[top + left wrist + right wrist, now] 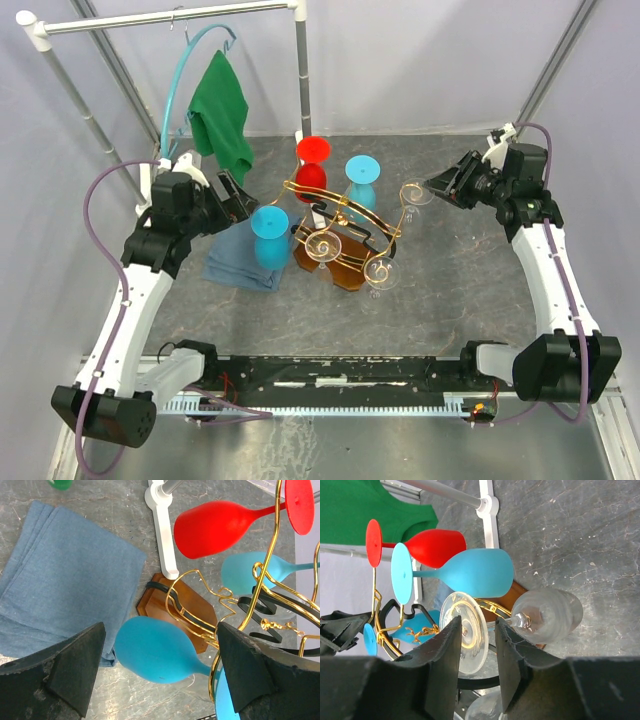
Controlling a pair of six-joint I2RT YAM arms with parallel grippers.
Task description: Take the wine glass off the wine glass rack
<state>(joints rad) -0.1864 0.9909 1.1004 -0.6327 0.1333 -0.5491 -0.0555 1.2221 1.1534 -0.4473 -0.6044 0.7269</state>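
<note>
The right claw [477,622] [437,186] has its two black fingers a narrow way apart, one on each side of the round foot of a clear wine glass [547,615] [415,192], close to where the stem begins. Whether they press on it cannot be told. This glass hangs upside down from the right-hand scroll end of the gold wire wine glass rack [350,222], which has black bars and a brown wooden base and stands mid-counter. Two more clear glasses [323,247] hang on its near side, a red glass [312,165] and a turquoise glass [362,180] on its far side, and a second turquoise glass [155,655] [270,235] on its left. The left claw [160,630] [240,195] is spread wide and holds nothing. It is just beside that second glass and near a folded blue cloth [235,262] lying on the grey mottled counter [470,260].
</note>
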